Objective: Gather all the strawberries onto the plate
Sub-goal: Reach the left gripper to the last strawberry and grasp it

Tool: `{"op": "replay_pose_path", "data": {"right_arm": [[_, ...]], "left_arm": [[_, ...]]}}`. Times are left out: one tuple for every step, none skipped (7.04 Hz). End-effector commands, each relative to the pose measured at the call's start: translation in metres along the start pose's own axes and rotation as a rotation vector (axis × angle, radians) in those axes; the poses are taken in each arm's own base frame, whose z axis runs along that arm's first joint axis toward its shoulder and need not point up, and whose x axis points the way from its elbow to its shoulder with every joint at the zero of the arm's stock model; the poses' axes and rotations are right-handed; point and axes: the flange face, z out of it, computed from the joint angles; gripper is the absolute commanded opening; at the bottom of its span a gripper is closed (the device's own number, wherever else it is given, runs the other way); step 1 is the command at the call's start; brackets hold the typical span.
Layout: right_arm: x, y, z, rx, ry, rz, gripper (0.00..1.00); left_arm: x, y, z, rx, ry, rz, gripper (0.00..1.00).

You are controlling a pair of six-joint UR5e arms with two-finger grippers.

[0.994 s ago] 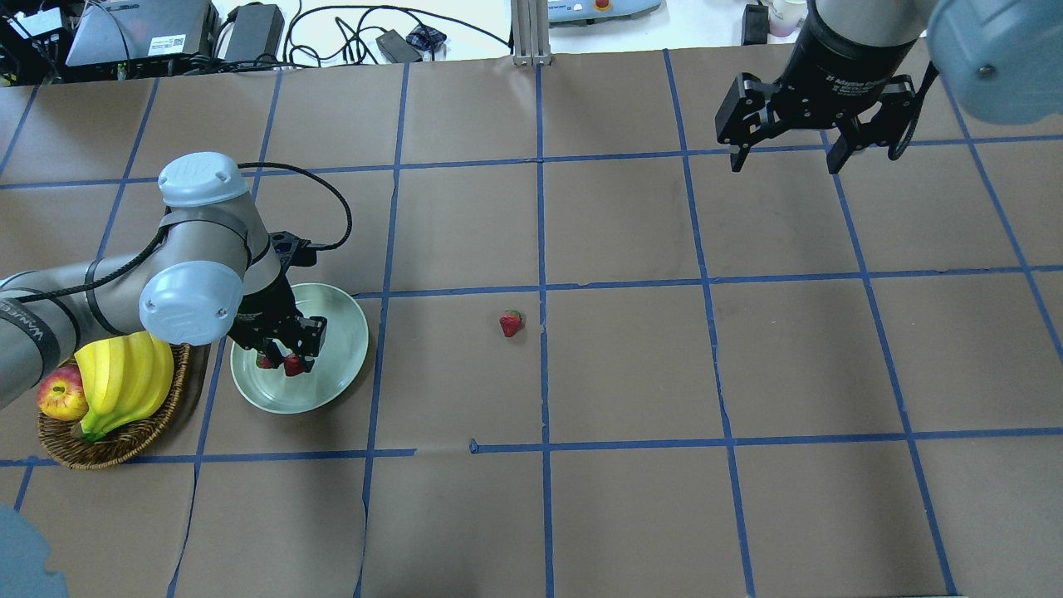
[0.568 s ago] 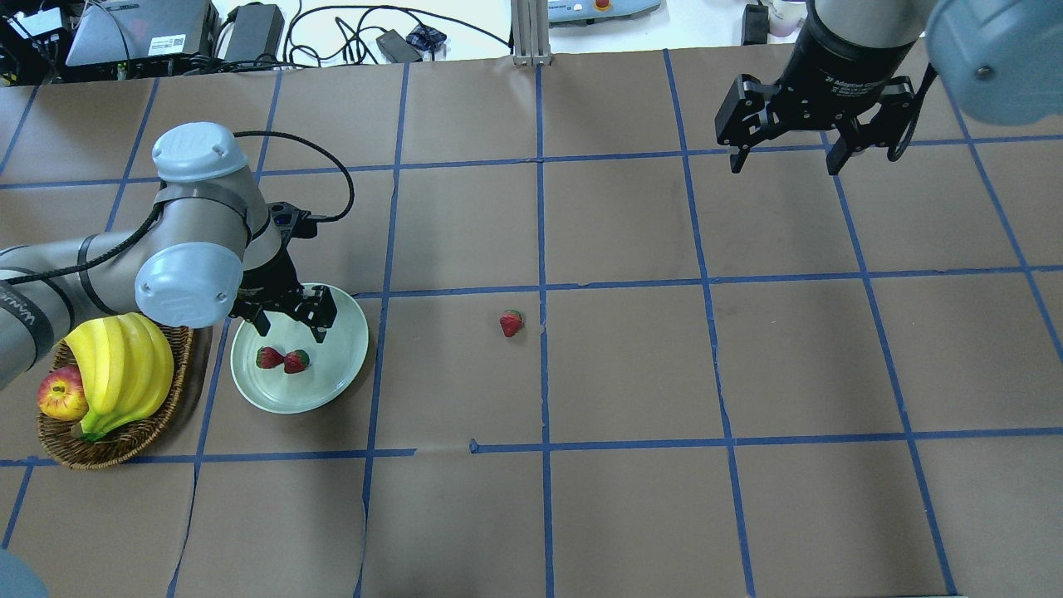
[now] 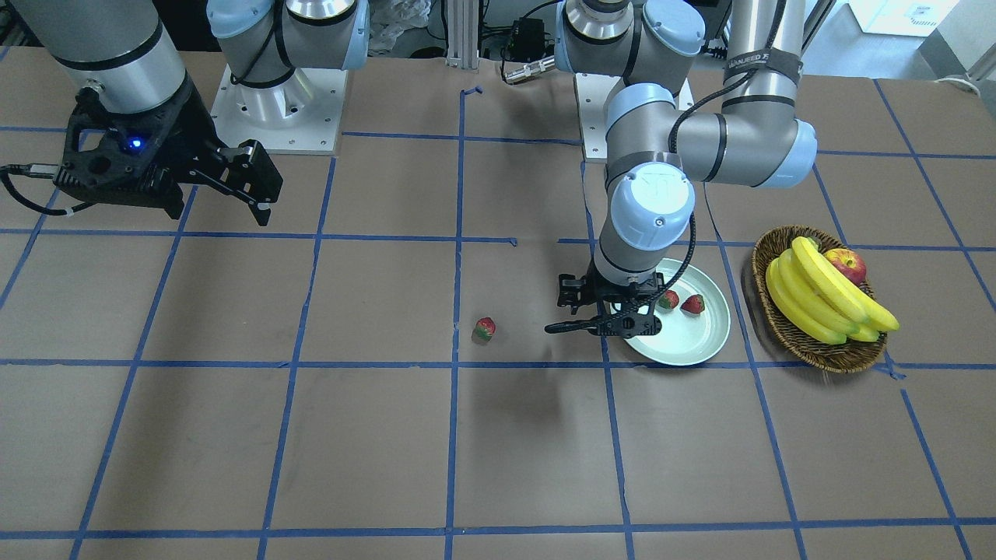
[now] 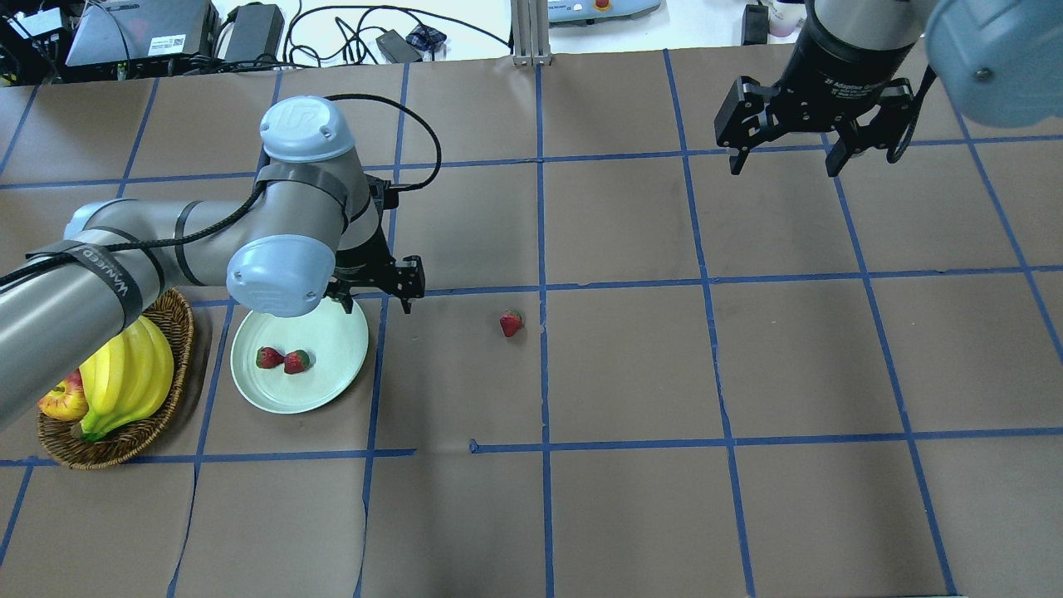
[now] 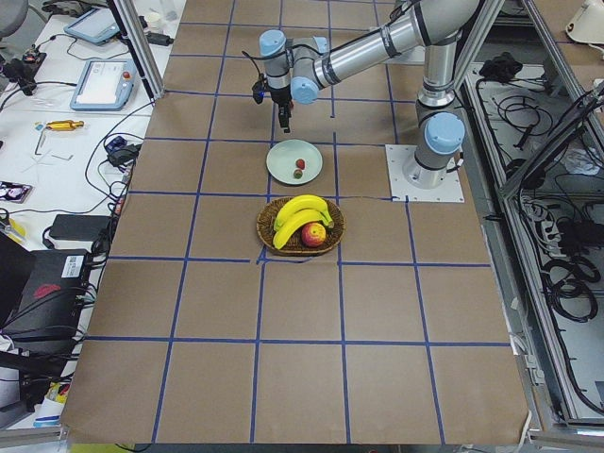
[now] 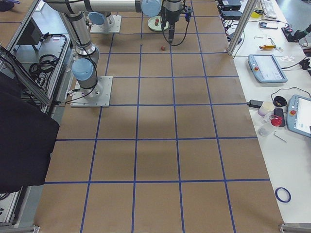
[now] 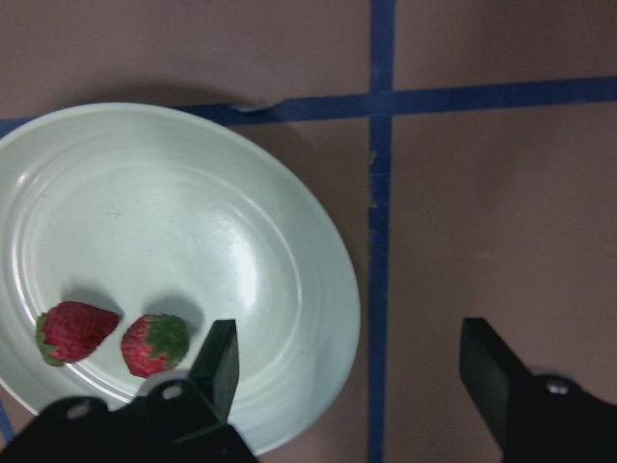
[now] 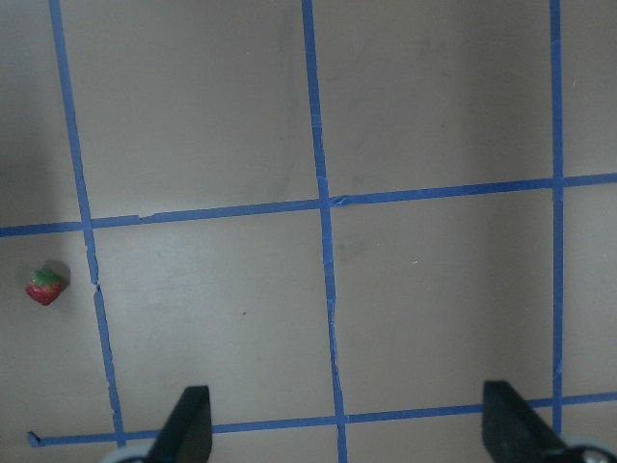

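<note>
Two strawberries (image 4: 268,358) (image 4: 296,362) lie side by side in the pale plate (image 4: 332,345). In the left wrist view they sit at the plate's (image 7: 193,212) lower left (image 7: 75,331) (image 7: 154,343). A third strawberry (image 4: 511,323) lies alone on the paper to the plate's right, also in the front view (image 3: 485,330) and the right wrist view (image 8: 45,286). My left gripper (image 4: 376,304) hangs open and holds nothing over the plate's far right rim. High over the far right of the table, my right gripper (image 4: 784,166) is open and holds nothing.
A wicker basket (image 4: 116,444) with bananas (image 4: 124,378) and an apple (image 4: 60,400) stands just left of the plate, under my left arm. Cables and devices line the table's far edge. Blue tape lines cross the brown paper.
My left gripper opened over the plate and let go of a strawberry beside the first one. It then rose and moved right to the plate's rim. The right arm stayed put.
</note>
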Motion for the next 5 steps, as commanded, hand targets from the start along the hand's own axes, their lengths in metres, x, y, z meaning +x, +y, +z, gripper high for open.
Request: {"op": "replay_pose_path", "data": {"right_arm": [[-0.001,0.001,-0.001,0.002,-0.001,-0.002,1.00],[-0.001,0.001,-0.001,0.002,-0.002,-0.002,1.00],[-0.001,0.001,-0.001,0.002,-0.002,0.000,1.00],[-0.001,0.001,-0.001,0.002,-0.002,0.000,1.00],[-0.001,0.001,-0.001,0.002,-0.005,0.000,1.00]], "left_arm": [[0.060,-0.012,-0.001,0.050,0.105,-0.082,0.82],[0.083,-0.013,0.012,0.065,0.108,-0.074,0.81],[0.108,-0.011,0.020,0.093,0.119,-0.091,0.79],[0.123,-0.011,0.033,0.082,0.110,-0.094,0.78],[0.137,-0.006,0.046,0.066,0.095,-0.069,0.78]]}}
